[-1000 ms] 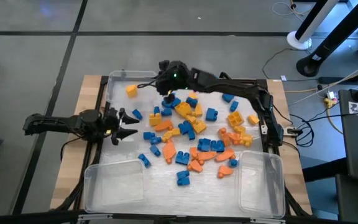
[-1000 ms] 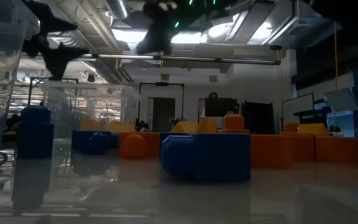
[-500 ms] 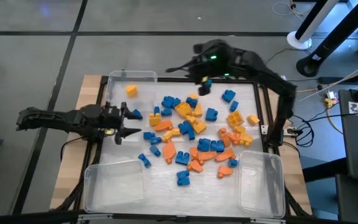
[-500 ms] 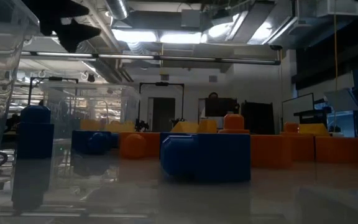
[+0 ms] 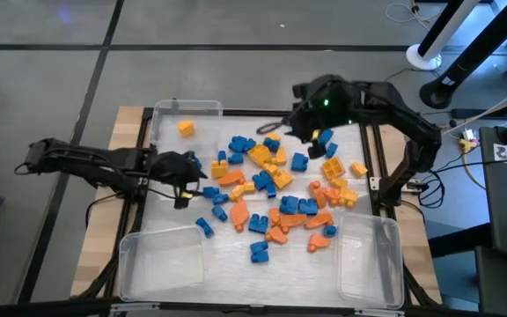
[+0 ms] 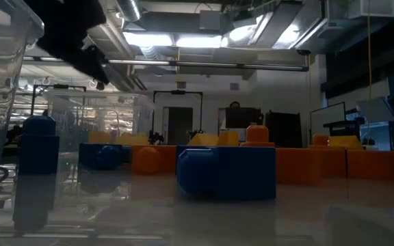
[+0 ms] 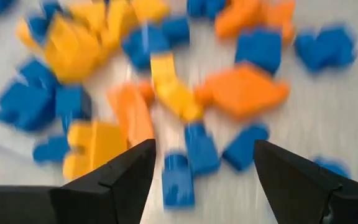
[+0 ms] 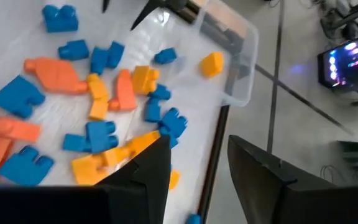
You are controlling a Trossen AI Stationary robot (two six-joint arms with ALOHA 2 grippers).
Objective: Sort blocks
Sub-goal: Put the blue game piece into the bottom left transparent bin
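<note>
1. High view: the left gripper (image 5: 196, 179) is pushing in from 9 o'clock. Its fingers are spread wide and holding nothing, and it is now closer to the pile than a second ago.
2. Just ahead of it, small blue blocks (image 7: 191, 152) are lying between its open fingers, probably the next pick.
3. The right gripper (image 5: 275, 130) is hanging at the pile's 12 o'clock, having swung there from 11 o'clock. Its fingers are parted, with nothing showing between them.
4. The blocks (image 5: 271, 185) are lying mixed at the centre of the table (image 5: 130, 123).
5. The clear bins (image 5: 161, 255) at 5 and 7 o'clock are waiting, so sorting is barely beginning.
</note>
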